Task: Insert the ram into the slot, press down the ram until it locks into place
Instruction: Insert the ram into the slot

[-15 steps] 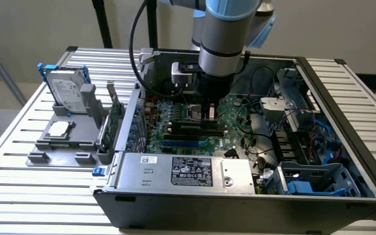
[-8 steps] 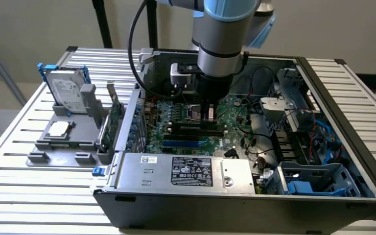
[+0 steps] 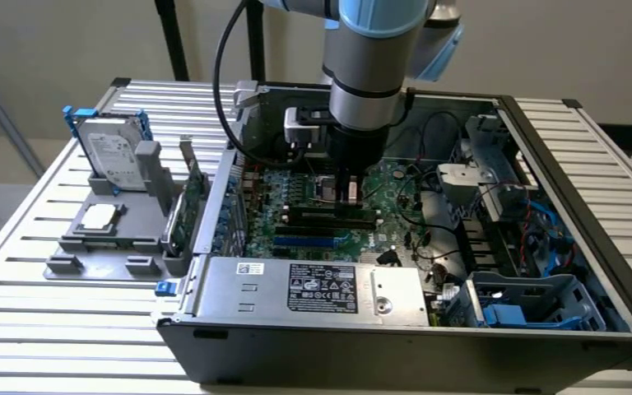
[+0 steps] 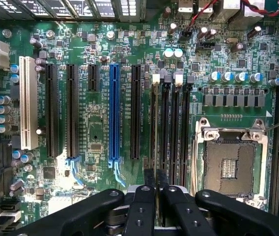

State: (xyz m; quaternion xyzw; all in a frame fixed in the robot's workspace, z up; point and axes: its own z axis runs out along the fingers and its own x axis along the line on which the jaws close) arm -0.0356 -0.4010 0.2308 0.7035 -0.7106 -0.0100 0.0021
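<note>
The ram (image 4: 153,128) stands edge-on along the slot (image 4: 154,78), and the gripper (image 4: 155,178) looks pinched shut on its upper edge. In the exterior view the blue connector (image 3: 307,241) lies at seven o'clock from the gripper. We judge that pressing well means pushing straight down with the ram kept upright, so both end latches catch

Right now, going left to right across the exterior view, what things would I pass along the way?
In order: hard drive in its blue bracket → upright green card → end effector → blue drive cage.
</note>
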